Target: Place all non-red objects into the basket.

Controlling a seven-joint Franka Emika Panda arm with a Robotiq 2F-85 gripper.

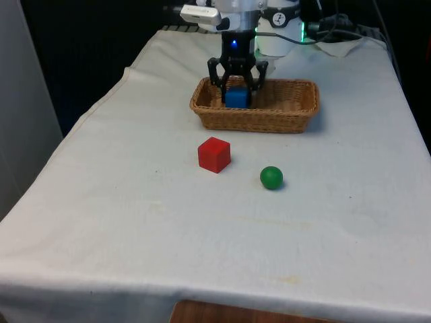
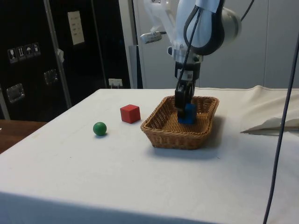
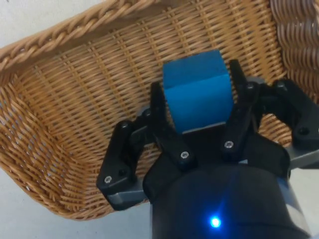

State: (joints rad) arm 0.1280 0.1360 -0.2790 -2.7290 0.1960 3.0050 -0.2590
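while pointing straight down, the gripper [image 1: 237, 86] clasps a blue cube [image 1: 236, 98] inside the basket [image 1: 286, 122].

Bright blue cube [image 1: 237, 98], plain faces. Tan woven wicker basket [image 1: 289, 116], braided rim. Solid red cube [image 1: 214, 154]. Green ball [image 1: 271, 177]. Plain white tablecloth [image 1: 135, 229]. Black gripper [image 1: 237, 84].

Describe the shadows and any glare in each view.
Front view: even light, faint shadows under the red cube and green ball, no glare. Side view: the basket throws a soft shadow on the cloth away from the ball. Wrist view: the tool darkens the weave beneath the blue cube.
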